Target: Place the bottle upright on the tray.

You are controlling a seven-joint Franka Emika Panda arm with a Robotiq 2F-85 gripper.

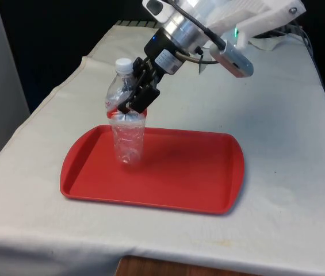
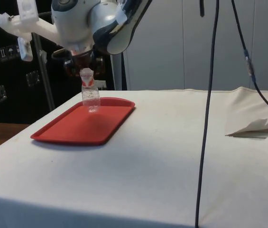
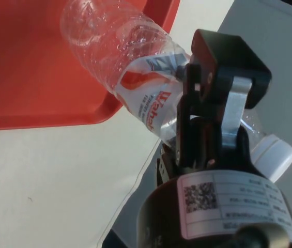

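Note:
A clear plastic bottle (image 1: 127, 141) with a white cap (image 1: 123, 65) and a red and white label stands upright on the red tray (image 1: 185, 172), in the tray's half towards the front view's left. Its base looks to rest on the tray floor. My gripper (image 1: 134, 96) comes in tilted from above and is shut on the bottle at its label, just under the neck. In the side view the bottle (image 2: 91, 98) stands at the far end of the tray (image 2: 77, 128) under the gripper (image 2: 83, 69). In the wrist view a black finger (image 3: 227, 64) lies across the bottle (image 3: 114, 46).
The tray lies near the table's front edge on the white cloth (image 1: 289, 172). A black cable (image 2: 208, 118) hangs down in the side view, and the cloth is folded up (image 2: 259, 126) at that view's right.

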